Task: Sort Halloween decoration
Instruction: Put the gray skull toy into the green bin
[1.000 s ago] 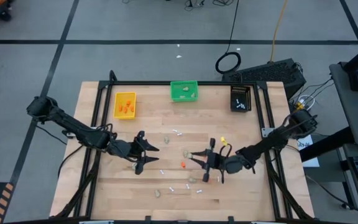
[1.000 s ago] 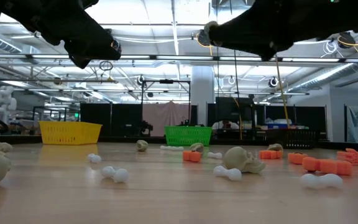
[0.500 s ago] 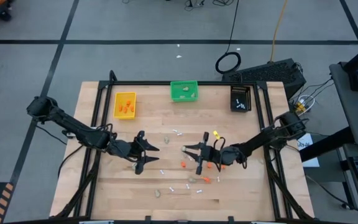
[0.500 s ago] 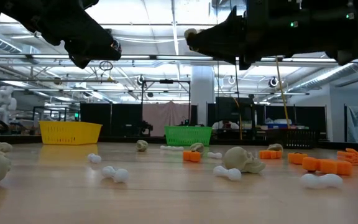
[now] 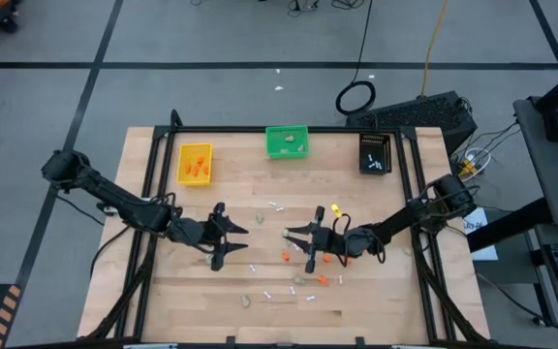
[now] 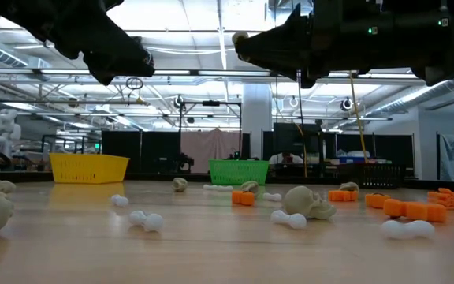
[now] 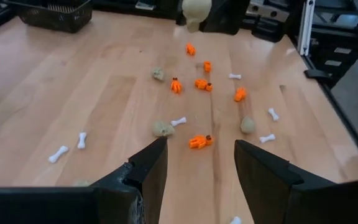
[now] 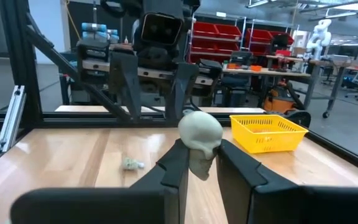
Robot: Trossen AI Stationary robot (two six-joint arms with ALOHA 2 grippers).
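Note:
The Halloween decoration lies scattered over the wooden table: orange bits [image 7: 199, 141], beige skull-like lumps [image 7: 162, 129] and white bones [image 7: 58, 154]. My right gripper [image 8: 199, 155] hovers above the table's middle, shut on one beige skull [image 8: 199, 134], which also shows in the left wrist view as the skull [image 7: 196, 12] and in the low view as the skull [image 6: 239, 37]. My left gripper [image 7: 201, 149] hangs open over the table left of centre [image 5: 231, 244], facing the right one, with nothing between its fingers. My right gripper pinches the skull's lower part [image 8: 199, 167] between its two fingers, one on each side. The fingers lie about level and come from the table's right. The skull stands upright with its rounded top above the fingertips, lifted clear of the table.
Three small bins stand along the far edge: yellow [image 5: 195, 163], green [image 5: 287, 142] and black [image 5: 376, 153]. More pieces lie near the front edge [image 5: 269, 291]. A dark frame [image 5: 410, 184] borders the table.
My right gripper has carried the skull a little toward the table's left, nearer my left gripper, and tipped its fingers up to about level; then it kept still. The skull has stayed clear of the table.

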